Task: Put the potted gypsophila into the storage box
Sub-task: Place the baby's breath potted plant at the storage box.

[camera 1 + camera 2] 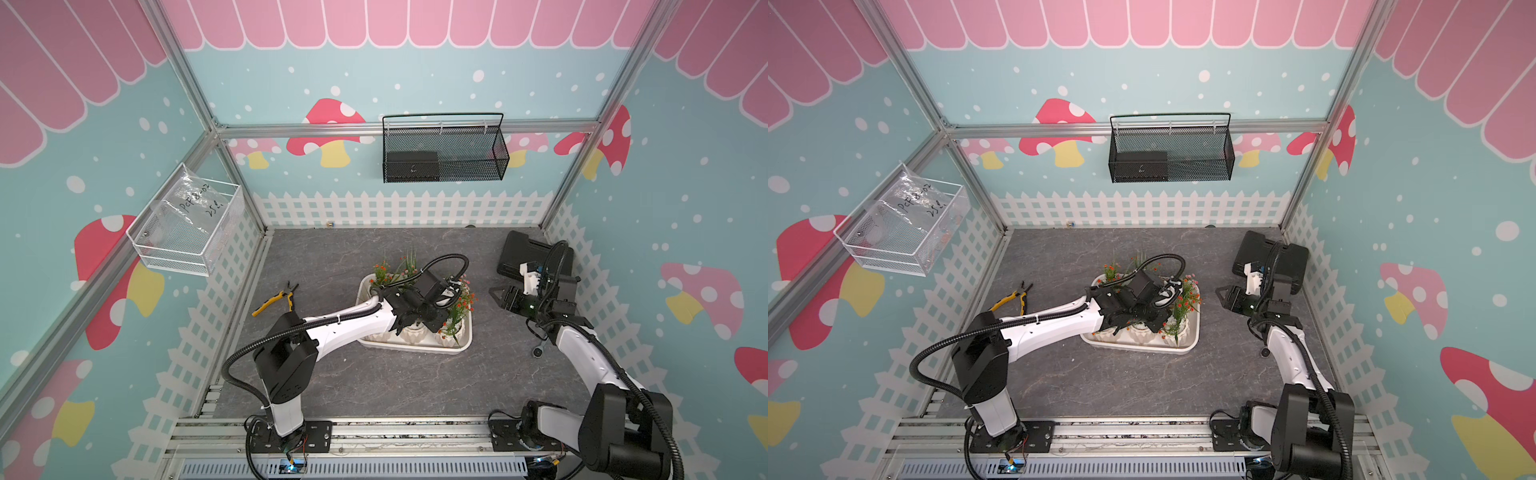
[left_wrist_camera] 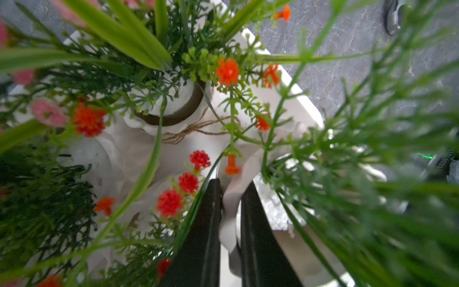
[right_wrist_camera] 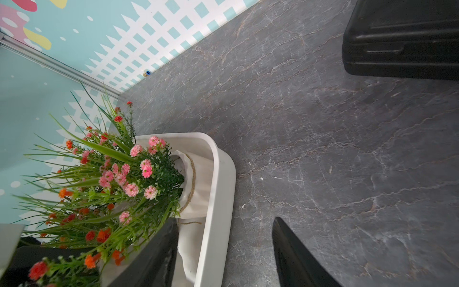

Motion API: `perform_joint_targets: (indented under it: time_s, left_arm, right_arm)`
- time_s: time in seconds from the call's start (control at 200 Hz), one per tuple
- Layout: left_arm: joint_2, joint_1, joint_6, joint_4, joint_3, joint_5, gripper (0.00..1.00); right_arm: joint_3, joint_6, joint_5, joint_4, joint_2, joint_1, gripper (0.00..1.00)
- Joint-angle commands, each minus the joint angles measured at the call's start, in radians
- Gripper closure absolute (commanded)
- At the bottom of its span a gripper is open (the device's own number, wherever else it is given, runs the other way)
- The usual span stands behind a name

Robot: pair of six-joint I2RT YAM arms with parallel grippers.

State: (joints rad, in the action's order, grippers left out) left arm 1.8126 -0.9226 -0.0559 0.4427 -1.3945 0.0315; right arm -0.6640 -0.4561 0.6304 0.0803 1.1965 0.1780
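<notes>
Robot lab, staged test cell. Not a home.

- Aluminium frame (image 1: 407,126) boxes the space in; bare profiles at every corner.
- Walls are printed panels (image 1: 415,75): cartoon mushrooms (image 1: 332,124), white fence (image 1: 399,208), pink awning strip on top.
- Two arms, left (image 1: 340,328) and right (image 1: 582,353), bolted to a rail (image 1: 395,432) at the desk's (image 1: 374,386) front edge, with cables in the open.
- Mesh baskets hang on the walls, black (image 1: 444,153) and white (image 1: 187,237); the white one holds a bag (image 1: 199,203) with handwritten marking.
- Props on the stone-print desk: pliers (image 1: 276,301), tool case (image 1: 523,253), tub (image 1: 419,348) of fake flower pots (image 1: 413,334).
</notes>
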Motion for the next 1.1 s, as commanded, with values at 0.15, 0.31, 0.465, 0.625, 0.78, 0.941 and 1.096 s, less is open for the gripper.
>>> perform_joint_targets:
  time_s: [0.15, 0.31, 0.465, 0.625, 0.78, 0.941, 1.096]
  left_arm:
    - [0.013, -0.004, 0.015, -0.089, -0.021, -0.022, 1.00]
    - [0.028, -0.004, 0.010, -0.100, -0.015, -0.023, 0.99]
    - [0.037, -0.004, 0.003, -0.124, 0.003, -0.030, 0.94]
    - [0.047, -0.004, -0.009, -0.131, 0.019, -0.036, 0.90]
    - [0.053, -0.004, -0.030, -0.131, 0.033, -0.046, 0.77]
    - [0.034, -0.004, -0.042, -0.131, 0.046, -0.058, 0.57]
    - [-0.016, -0.004, -0.048, -0.129, 0.057, -0.059, 0.50]
  right_arm:
    - [0.017, 0.022, 0.015, -0.014, -0.014, 0.009, 0.38]
    - [0.015, 0.022, 0.018, -0.013, -0.016, 0.008, 0.38]
    - [0.017, 0.025, 0.018, -0.014, -0.016, 0.008, 0.38]
    - [0.023, 0.030, 0.021, -0.022, -0.002, 0.008, 0.38]
    - [0.018, 0.034, 0.028, -0.020, 0.005, 0.008, 0.38]
    - [0.021, 0.033, 0.022, -0.020, -0.008, 0.008, 0.37]
    - [0.023, 0.025, 0.025, -0.021, -0.014, 0.008, 0.36]
